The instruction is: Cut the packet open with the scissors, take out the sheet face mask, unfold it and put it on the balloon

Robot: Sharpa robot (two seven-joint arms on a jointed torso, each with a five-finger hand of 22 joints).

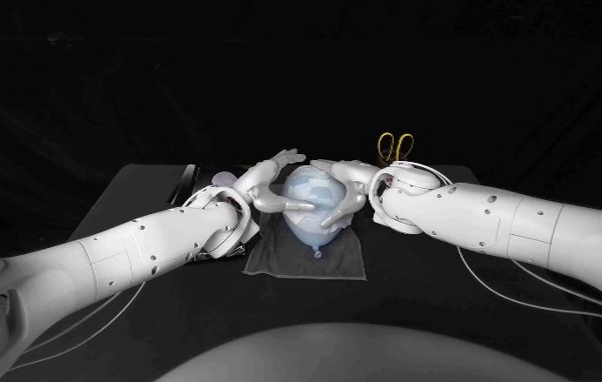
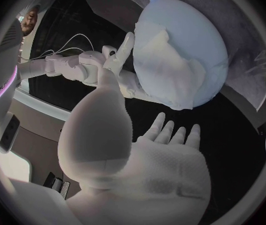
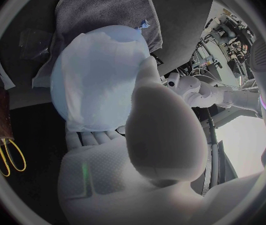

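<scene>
Black desk (image 1: 138,191) below, dark cloth (image 1: 345,262) spread at the middle. On the cloth, pale blue balloon (image 1: 309,227), lying with the knot toward the robot, white sheet mask (image 1: 311,189) already draped over the upper side. At one flank, left hand (image 1: 267,184), just beside the balloon, fingers (image 2: 170,132) spread, palm open, holding nothing. At the other flank, right hand (image 1: 349,192), fingers (image 2: 125,45) apart and laid against the balloon's side, thumb touching the mask's edge: cupping, not clasping. Yellow-handled scissors (image 1: 397,147) at the far edge of the desk, well apart from both hands. Crumpled clear film (image 2: 258,70) beside the cloth, probably the emptied packet, though too dim to call.

Judged for handling: balloon light, springy, prone to roll or skid away at any one-sided push, liable to burst under a dug-in fingertip. Best steadied with broad, flat contact on both flanks at once. Mask thin, limp, likely clingy, easily wrinkled or torn. Best taken by an edge between thumb and finger, then smoothed outward from the middle with light strokes.
</scene>
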